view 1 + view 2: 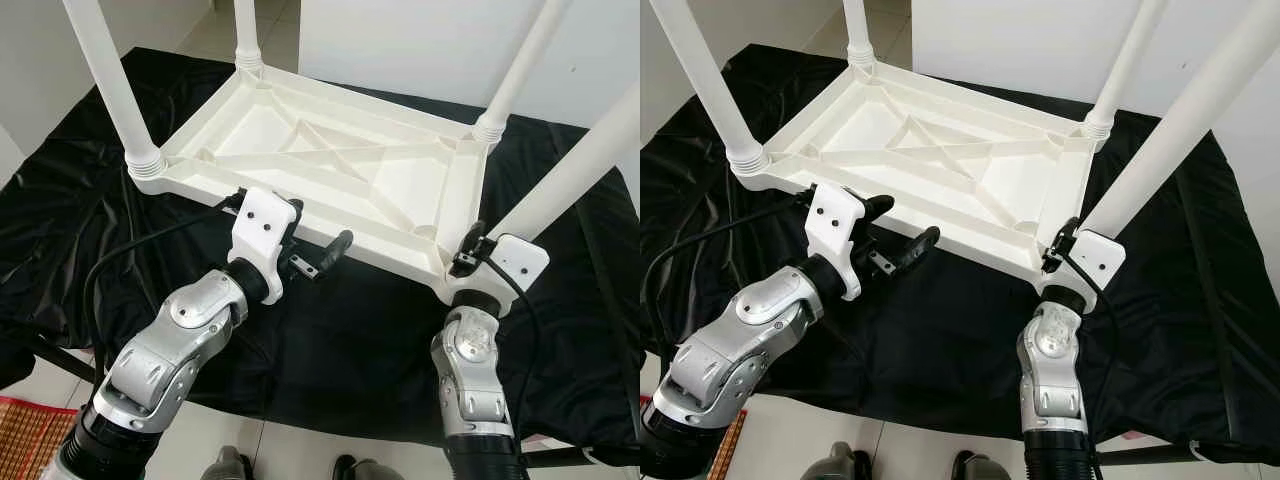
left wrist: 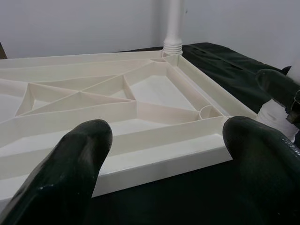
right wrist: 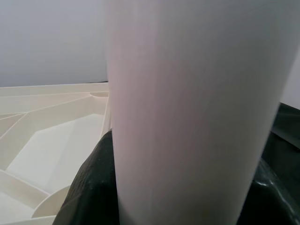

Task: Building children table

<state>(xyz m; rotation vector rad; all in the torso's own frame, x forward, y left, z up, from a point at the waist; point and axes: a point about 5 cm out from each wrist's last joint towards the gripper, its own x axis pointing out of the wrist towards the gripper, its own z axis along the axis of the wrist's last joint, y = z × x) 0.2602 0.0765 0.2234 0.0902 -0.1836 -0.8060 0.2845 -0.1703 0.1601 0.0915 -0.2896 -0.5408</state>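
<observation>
A white plastic table top [image 1: 390, 185] lies upside down on a black cloth. Three white legs stand in its corners: near left [image 1: 110, 80], far left [image 1: 245, 30] and far right [image 1: 520, 65]. The fourth leg [image 1: 580, 165] rises slanted from the near right corner, and my right gripper [image 1: 470, 252] is shut on its lower end [image 3: 187, 117]. That end is hidden, so I cannot tell whether it sits in the socket. My left gripper [image 1: 898, 228] stands open just before the top's near rim [image 2: 154, 159], with nothing between its fingers [image 2: 79, 159].
The black cloth [image 1: 360, 340] covers a low platform that ends close to my body. Tiled floor [image 1: 200, 430] and a red woven mat [image 1: 25, 435] lie below left. White walls stand behind. A black cable [image 1: 130, 245] runs to my left wrist.
</observation>
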